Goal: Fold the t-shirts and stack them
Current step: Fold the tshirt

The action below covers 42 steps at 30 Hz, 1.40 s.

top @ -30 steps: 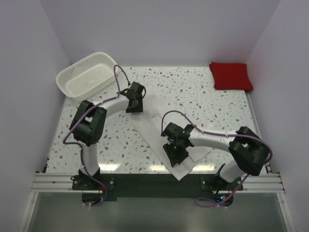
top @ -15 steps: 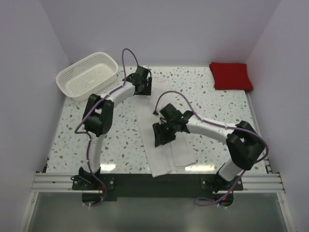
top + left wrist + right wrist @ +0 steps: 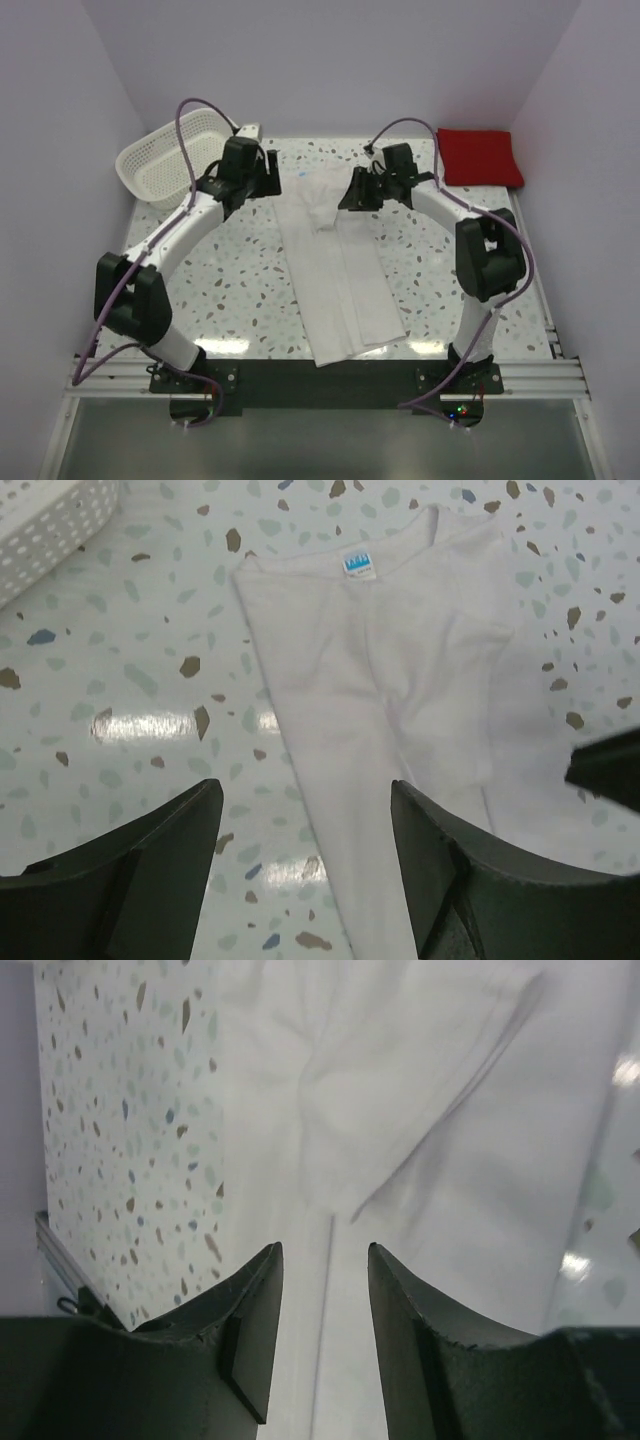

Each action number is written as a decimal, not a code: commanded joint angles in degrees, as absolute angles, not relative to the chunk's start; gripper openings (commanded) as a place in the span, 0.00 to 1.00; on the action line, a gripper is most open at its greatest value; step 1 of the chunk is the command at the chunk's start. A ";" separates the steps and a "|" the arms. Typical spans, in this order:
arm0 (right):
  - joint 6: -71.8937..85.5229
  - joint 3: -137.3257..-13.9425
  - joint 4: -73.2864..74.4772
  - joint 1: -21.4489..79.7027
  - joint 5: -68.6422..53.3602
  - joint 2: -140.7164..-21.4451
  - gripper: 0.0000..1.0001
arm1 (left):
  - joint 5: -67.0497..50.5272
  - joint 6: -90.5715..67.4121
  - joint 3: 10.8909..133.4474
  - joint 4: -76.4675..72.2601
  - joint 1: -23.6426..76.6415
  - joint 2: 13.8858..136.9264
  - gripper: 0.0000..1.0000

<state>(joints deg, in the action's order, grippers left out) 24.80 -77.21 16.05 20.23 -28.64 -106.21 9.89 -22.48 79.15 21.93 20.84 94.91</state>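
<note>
Speckled table, white t-shirt beneath fingers (spread)

Bright overhead light; glare on table; right wrist view soft.

Left gripper and right gripper moved to the far end; white t-shirt now lies straight

— What sits on my speckled table?
— A white lattice basket, upright in the far left corner, close to the pale wall — and my metal rail runs along the near edge.
</note>
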 commanded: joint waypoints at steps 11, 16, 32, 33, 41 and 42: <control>35.32 -102.38 -3.95 16.26 -41.92 -134.63 0.40 | 7.73 -20.21 47.74 16.71 21.27 69.53 0.73; 36.65 -107.22 -1.15 16.09 -39.56 -141.84 0.40 | 8.09 -21.62 44.56 15.91 21.27 70.57 0.72; 45.81 -104.12 -6.60 5.80 -32.17 -144.75 0.48 | 8.88 -20.57 43.33 13.18 21.18 74.18 0.72; 44.83 -105.19 -4.16 5.89 -32.60 -144.41 0.49 | 8.62 -20.65 43.33 13.18 21.18 74.53 0.72; 32.73 -102.86 10.70 6.06 -32.72 -128.52 0.64 | 3.96 -24.60 44.29 16.25 23.55 76.55 0.73; 31.13 -101.35 15.07 6.06 -31.48 -125.80 0.65 | 3.61 -25.13 44.38 16.87 24.42 76.73 0.73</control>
